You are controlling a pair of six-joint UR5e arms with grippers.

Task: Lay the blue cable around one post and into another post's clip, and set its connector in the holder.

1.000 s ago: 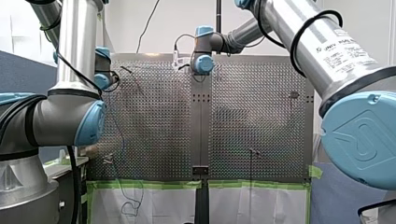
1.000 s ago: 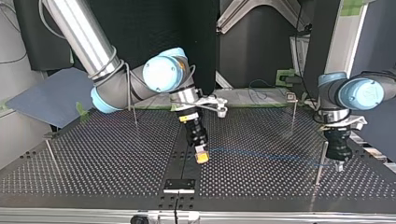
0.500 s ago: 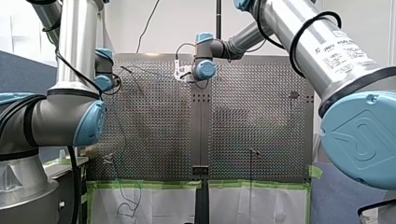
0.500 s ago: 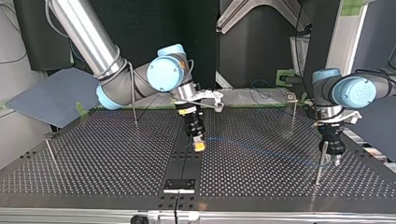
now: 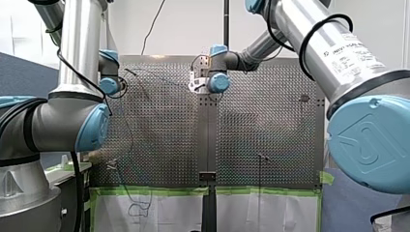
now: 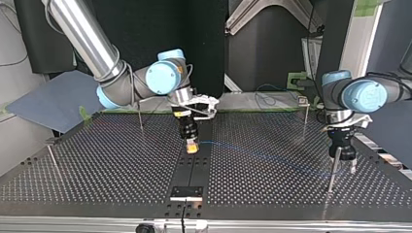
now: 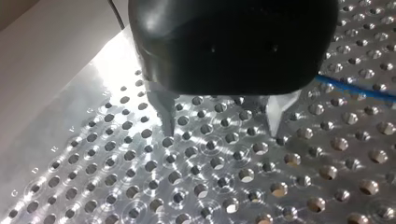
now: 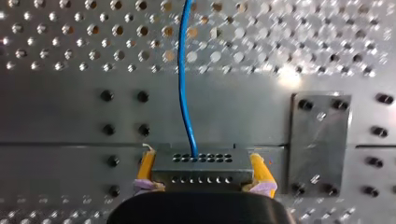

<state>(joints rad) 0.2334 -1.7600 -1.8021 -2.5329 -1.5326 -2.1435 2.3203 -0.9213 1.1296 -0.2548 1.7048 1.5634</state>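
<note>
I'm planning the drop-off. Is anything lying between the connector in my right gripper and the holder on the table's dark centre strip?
Nothing visible does. My right gripper holds the connector above the centre strip; in the top view that strip is bare down to the holder.

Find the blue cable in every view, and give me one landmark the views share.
Front view: too thin to make out for certain.
Top view: the blue cable runs over the table from my right gripper toward my left gripper.
Left wrist view: a short stretch lies beside the open gripper.
Right wrist view: it leads ahead from the connector clamped between the yellow pads.
Shared landmark: the perforated table.
</note>
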